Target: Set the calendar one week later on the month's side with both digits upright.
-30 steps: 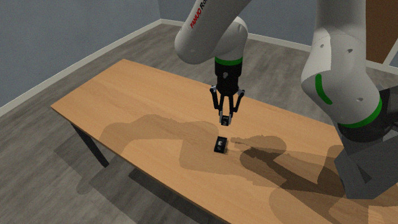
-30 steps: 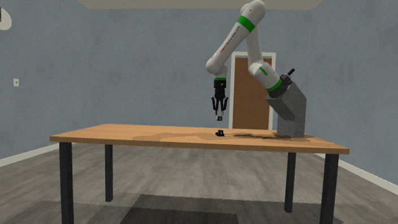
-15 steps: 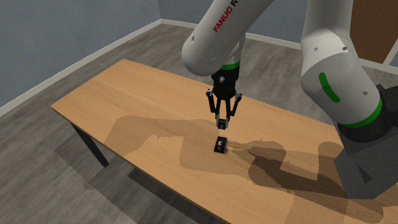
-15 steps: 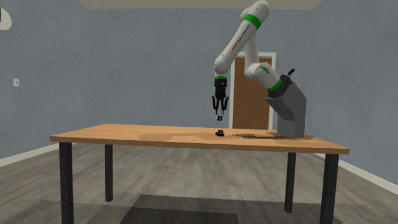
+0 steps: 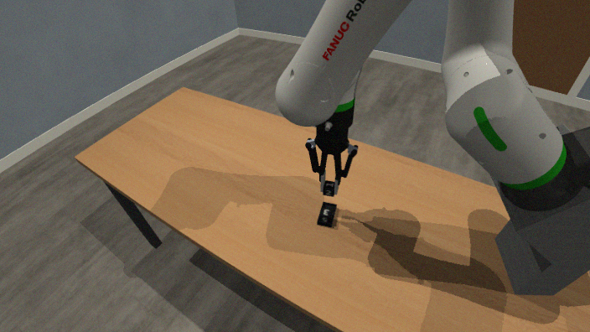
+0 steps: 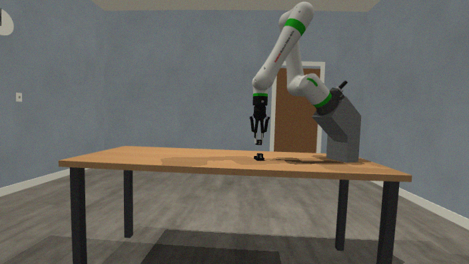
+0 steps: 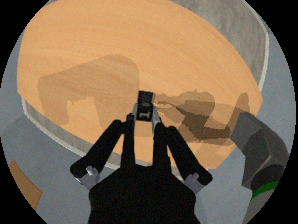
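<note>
Gripper [image 5: 329, 188] [image 6: 259, 141] [image 7: 144, 110] grips a black cube [image 5: 328, 189] [image 6: 259, 143] [image 7: 144, 114] showing a 2, above the tray [image 5: 322, 225] [image 6: 256, 158] [image 7: 145, 93]. Another cube [image 5: 327, 212] [image 6: 260, 156] sits in the tray, on the table [image 5: 235, 138] [image 6: 133, 160] [image 7: 165, 45].

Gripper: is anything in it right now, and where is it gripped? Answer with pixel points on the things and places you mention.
Yes. The fingers [image 5: 323, 186] hold a black number cube [image 5: 328, 192] [image 6: 259, 142] [image 7: 144, 114] by two opposite sides, above the tray [image 5: 320, 224] [image 6: 256, 157].
</note>
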Robot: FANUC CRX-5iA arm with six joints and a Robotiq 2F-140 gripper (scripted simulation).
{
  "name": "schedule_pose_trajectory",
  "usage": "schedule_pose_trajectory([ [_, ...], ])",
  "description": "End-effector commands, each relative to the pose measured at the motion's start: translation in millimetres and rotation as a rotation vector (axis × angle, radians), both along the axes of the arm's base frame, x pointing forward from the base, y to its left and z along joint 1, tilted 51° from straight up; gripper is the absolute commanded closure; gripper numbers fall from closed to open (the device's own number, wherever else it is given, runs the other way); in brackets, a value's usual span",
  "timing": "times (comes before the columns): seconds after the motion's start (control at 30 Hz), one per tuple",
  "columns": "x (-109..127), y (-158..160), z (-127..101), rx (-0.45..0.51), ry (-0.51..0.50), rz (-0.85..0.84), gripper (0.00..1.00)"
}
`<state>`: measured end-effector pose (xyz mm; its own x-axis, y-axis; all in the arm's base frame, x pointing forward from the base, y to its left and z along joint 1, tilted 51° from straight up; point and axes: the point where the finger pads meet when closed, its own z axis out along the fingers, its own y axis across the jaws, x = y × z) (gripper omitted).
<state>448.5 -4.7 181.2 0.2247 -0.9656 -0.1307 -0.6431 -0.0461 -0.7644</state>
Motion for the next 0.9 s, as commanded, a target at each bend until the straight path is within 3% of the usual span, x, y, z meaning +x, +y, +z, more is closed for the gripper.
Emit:
schedule_pose_trajectory([
  [0.0,6.4,2.3,-5.2,0.000,0.000,0.000,0.83],
  [0.47,30.0,11.5,-25.7,0.000,0.000,0.000,0.83],
  [0.87,33.3,12.8,-28.6,0.000,0.000,0.000,0.83],
])
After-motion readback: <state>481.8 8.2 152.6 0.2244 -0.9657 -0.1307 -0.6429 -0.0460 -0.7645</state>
